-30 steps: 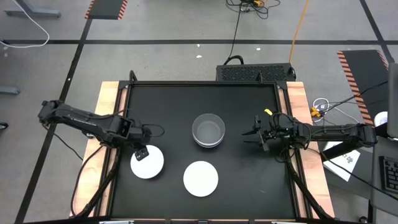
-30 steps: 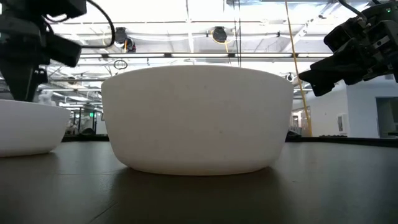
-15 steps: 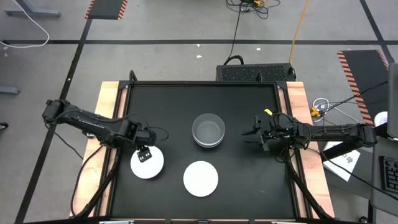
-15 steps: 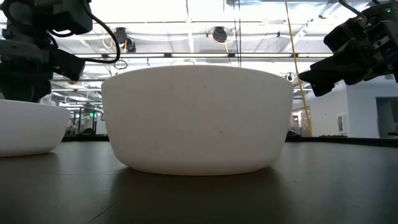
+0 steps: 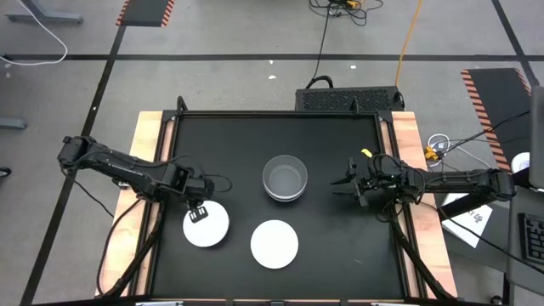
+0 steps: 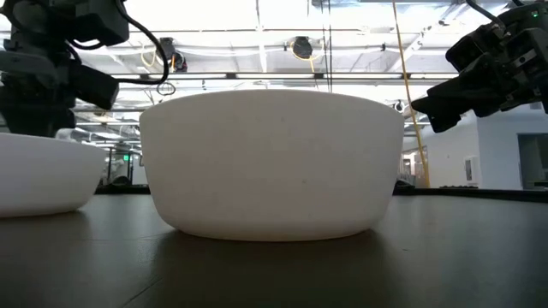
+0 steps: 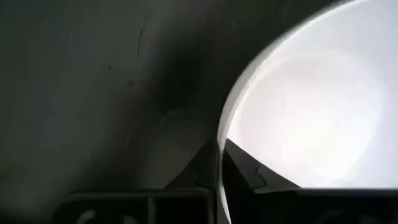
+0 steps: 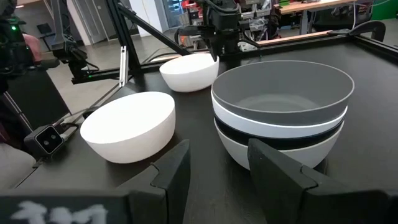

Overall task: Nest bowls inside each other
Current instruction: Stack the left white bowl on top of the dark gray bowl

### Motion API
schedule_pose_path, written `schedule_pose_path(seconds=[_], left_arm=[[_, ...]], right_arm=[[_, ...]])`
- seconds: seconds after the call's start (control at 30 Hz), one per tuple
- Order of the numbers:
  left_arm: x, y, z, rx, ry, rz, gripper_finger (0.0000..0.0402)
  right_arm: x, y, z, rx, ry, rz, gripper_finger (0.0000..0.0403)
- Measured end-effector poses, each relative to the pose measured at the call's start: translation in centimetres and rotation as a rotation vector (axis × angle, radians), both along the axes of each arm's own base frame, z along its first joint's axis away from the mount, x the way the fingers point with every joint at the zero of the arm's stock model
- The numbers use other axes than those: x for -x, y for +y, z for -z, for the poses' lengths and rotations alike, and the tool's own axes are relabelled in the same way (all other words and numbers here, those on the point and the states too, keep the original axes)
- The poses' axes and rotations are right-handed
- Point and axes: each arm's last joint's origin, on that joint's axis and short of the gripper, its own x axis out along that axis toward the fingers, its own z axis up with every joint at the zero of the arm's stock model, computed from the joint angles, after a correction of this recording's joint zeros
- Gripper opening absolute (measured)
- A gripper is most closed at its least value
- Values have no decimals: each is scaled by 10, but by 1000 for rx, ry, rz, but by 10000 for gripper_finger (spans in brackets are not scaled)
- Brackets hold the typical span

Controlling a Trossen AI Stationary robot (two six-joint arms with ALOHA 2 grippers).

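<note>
Step in hand: the grasp on the loose small round white bowl [image 5: 206, 228] at the lower left of the high view looks just made; the lift has not begun, since in the low view this bowl sits on the black tabletop [image 5: 340, 246].
Left tool: the left tool [image 5: 198, 214] sits on the upper-left rim of that bowl, its two dark fingers [image 7: 214, 167] pressed together on the thin white rim, one on the outer wall and one on the inner, as the left wrist view shows.
Left arm pose: it reaches in from the left edge of the high view, stretched low across the wooden border and bent down at the wrist over the bowl.
Second loose bowl: another small round white bowl [image 5: 274, 243] stands apart at lower centre of the high view and fills the middle of the low view.
Nested stack: a smooth grey bowl [image 8: 283, 94] tops a stack of bowls [image 5: 284, 178] at the centre of the high view; the right wrist view shows white, black and white layers under it.
Next move: probably raise the pinched bowl clear, carry it right and up toward the stack, level it over the grey bowl and release.
Right tool: the right tool [image 5: 350, 186] hovers right of the stack, spread and empty, its arm stretched in from the right edge.
</note>
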Motion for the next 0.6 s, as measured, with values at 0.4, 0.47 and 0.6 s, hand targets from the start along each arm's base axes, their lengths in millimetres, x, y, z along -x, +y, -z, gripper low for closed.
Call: schedule_pose_path(seconds=[0.4, 0.47, 0.6], left_arm=[[-9, -1, -6, -12, -116, 82, 5], [-10, -1, -10, -12, -142, 93, 5], [-13, -1, -16, -46, -186, 111, 4]], right_arm=[[0, 0, 0, -6, 1, 1, 153], [0, 0, 0, -8, 1, 1, 153], [0, 0, 0, -8, 2, 1, 153]])
